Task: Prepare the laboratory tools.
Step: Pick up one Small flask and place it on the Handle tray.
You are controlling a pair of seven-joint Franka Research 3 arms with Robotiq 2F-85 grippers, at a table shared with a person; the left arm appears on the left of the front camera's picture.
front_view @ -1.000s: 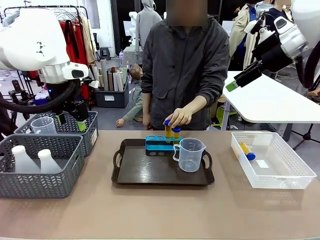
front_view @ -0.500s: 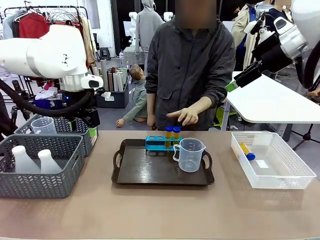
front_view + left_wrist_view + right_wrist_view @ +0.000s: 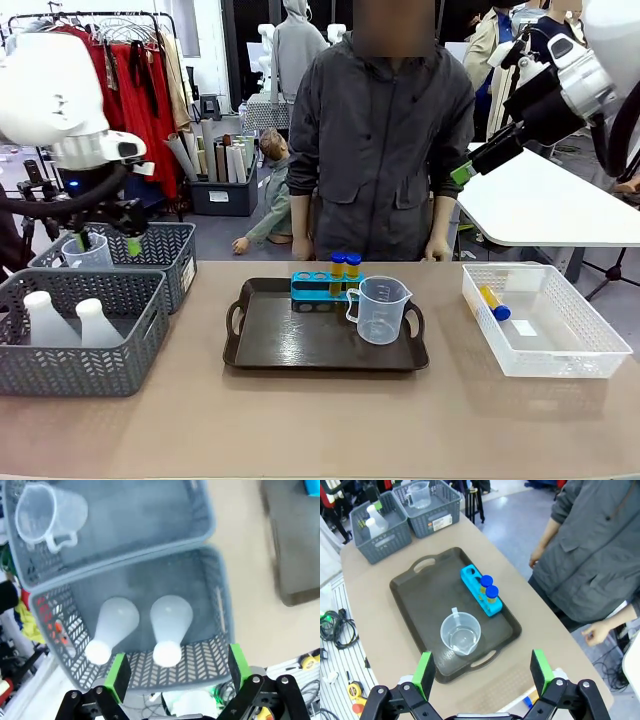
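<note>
On the dark tray [image 3: 300,345] stand a small blue tube rack [image 3: 318,288] with two yellow-filled, blue-capped test tubes [image 3: 345,265] and a clear handled beaker [image 3: 380,310]. A third tube [image 3: 494,302] lies in the clear white crate [image 3: 560,345]. Two white conical flasks [image 3: 45,318] [image 3: 98,322] lie in the near grey basket [image 3: 90,375]. A second beaker [image 3: 88,250] sits in the far basket [image 3: 165,262]. My left gripper [image 3: 106,243] hangs open above those baskets, over the flasks [image 3: 170,625] in the left wrist view. My right gripper [image 3: 470,165] is open, high above the table's right side.
The person stands behind the tray with both hands [image 3: 303,248] [image 3: 437,250] at the table's far edge. The right wrist view looks down on the tray [image 3: 420,600], rack [image 3: 472,585] and beaker [image 3: 461,635]. Bare tabletop lies in front of the tray.
The person's hand let go of the tubes in the rack and dropped back to the table's far edge. My left arm swung left over the baskets. The right arm stayed still.
</note>
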